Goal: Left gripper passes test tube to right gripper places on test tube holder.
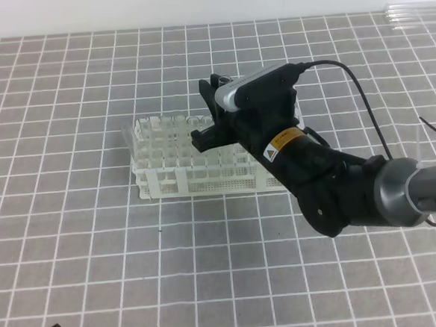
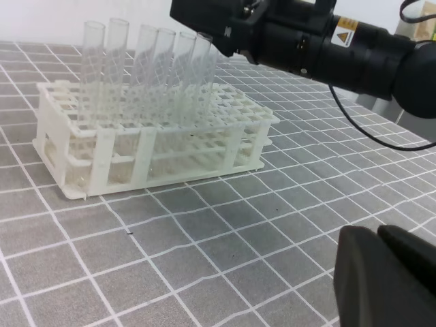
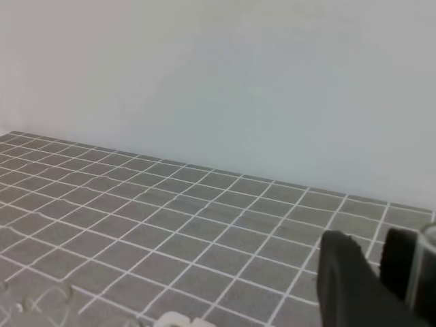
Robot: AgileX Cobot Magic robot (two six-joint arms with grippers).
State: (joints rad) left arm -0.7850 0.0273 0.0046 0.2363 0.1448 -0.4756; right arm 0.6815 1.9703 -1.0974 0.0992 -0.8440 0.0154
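The right gripper (image 1: 203, 138) hangs over the rack (image 1: 204, 181), its fingers clamped on the top of a test tube (image 2: 202, 75). The lower part of this tube already stands upright in a hole of the rack's front row, straight below the jaws. Beside it, running away from the gripper along the same row, five more tubes (image 2: 116, 61) stand side by side, all clear and seemingly empty. The holes in the rows farther from the left wrist camera hold nothing that can be seen. Behind the gripper, on the thick black arm, sits a warning sticker (image 1: 285, 140): a triangle on orange above a white strip, with print too small to read. Further back the grey link carries pale lettering cut by the frame edge. The rack rests on a grey mat (image 1: 75, 256) with a white grid. The left gripper (image 2: 381, 272) waits low and well apart from the rack, its fingers together with nothing between them.
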